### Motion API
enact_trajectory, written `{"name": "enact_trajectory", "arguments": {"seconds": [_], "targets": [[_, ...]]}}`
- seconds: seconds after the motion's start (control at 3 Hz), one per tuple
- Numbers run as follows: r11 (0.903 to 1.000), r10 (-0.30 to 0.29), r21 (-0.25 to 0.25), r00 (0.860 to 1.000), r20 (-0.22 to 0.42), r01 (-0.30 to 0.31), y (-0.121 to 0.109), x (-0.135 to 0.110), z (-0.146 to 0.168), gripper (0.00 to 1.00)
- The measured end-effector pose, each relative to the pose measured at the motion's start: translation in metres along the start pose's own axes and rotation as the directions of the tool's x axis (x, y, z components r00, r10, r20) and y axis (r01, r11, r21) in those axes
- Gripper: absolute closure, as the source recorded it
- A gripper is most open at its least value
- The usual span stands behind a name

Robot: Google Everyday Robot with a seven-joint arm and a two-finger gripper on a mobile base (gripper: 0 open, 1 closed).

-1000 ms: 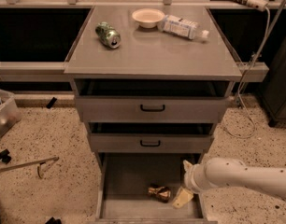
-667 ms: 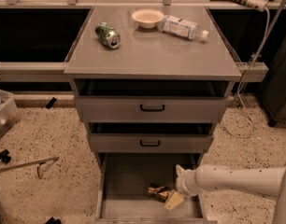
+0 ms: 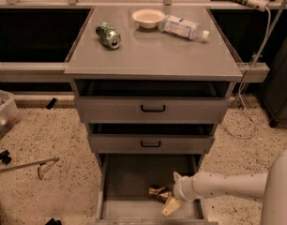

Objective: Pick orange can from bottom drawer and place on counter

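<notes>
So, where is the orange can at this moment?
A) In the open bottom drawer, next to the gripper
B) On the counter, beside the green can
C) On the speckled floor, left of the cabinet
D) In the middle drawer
A: the orange can lies on the floor of the open bottom drawer, and the gripper is inside that drawer right beside the can, with its jaws spread apart.
</notes>
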State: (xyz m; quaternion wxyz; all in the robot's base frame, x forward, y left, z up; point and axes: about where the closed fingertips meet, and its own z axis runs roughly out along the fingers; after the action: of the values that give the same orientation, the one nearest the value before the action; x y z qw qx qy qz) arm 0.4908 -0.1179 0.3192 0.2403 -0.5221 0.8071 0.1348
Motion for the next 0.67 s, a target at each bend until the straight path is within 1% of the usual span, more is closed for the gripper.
{"name": "enact_trajectory", "arguments": {"seconds": [0.33, 0.67], "targets": [[0.9999, 0.012, 0.002, 1.0, 0.027, -0.012, -0.01, 0.008, 0.021, 0.0], [0.9992, 0.03, -0.03, 0.997, 0.075, -0.027, -0.019, 0.019, 0.067, 0.0]]}}
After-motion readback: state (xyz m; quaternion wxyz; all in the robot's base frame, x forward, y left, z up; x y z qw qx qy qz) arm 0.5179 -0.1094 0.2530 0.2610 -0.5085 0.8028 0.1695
